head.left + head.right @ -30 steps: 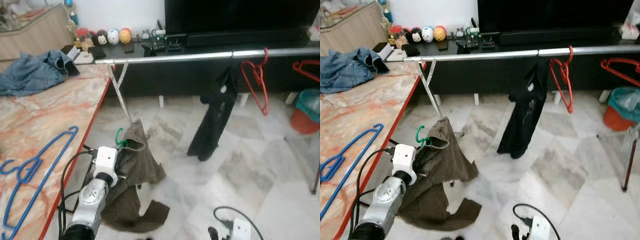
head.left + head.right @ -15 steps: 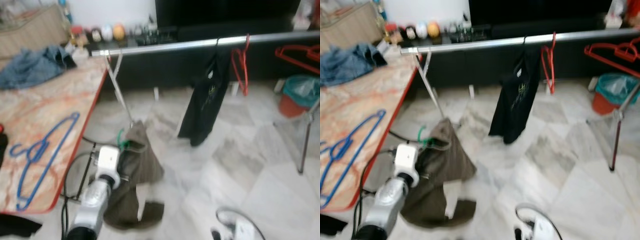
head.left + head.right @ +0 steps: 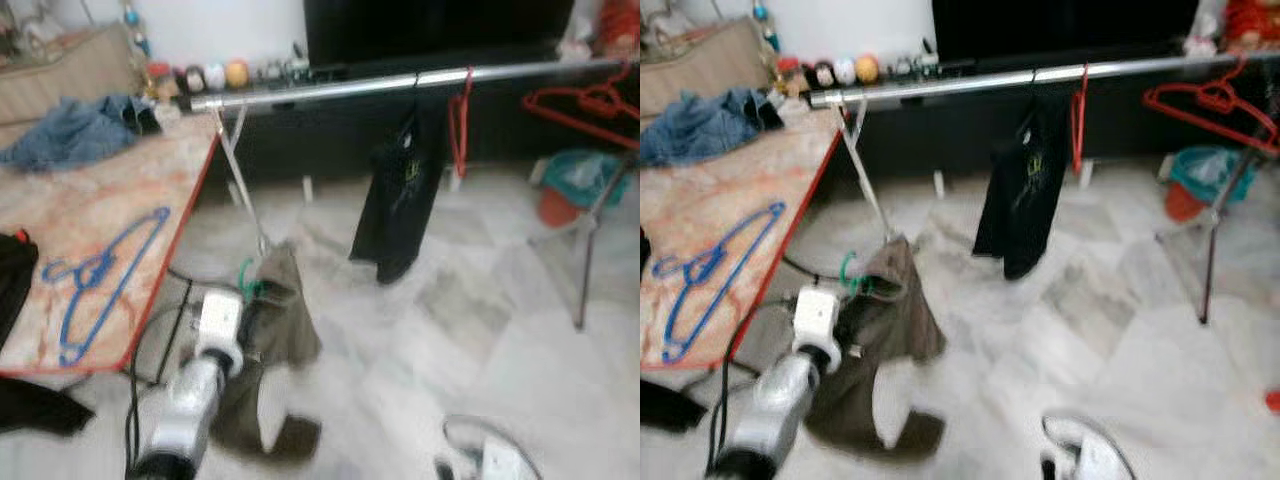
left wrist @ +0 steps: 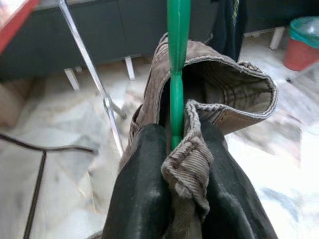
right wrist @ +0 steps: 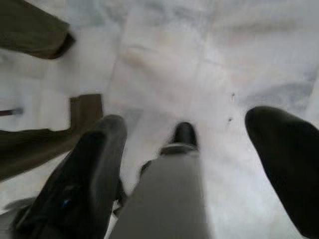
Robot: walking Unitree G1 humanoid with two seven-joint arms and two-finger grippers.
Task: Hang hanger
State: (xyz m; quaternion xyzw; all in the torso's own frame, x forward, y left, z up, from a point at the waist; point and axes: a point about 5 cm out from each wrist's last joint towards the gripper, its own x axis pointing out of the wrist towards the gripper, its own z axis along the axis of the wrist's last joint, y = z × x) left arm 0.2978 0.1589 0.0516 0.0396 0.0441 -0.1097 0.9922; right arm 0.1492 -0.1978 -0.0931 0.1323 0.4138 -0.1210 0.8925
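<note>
I count four hangers. One green hanger (image 4: 178, 64) sits clamped between the fingers of my left gripper (image 4: 174, 149), with one brown garment (image 4: 219, 94) on it. One blue hanger (image 3: 105, 275) lies on the table (image 3: 60, 215), off to my left gripper's left. Two red hangers (image 3: 1077, 115) (image 3: 1210, 100) hang on the one silver rail (image 3: 400, 82), well ahead of my gripper, beside one black garment (image 3: 395, 200). One blue denim garment (image 3: 75, 130) lies on the table's far end.

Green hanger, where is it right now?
The green hanger is clamped in the left gripper with brown corduroy trousers draped on it, held low beside the marble table, below the left end of the silver rail.
</note>
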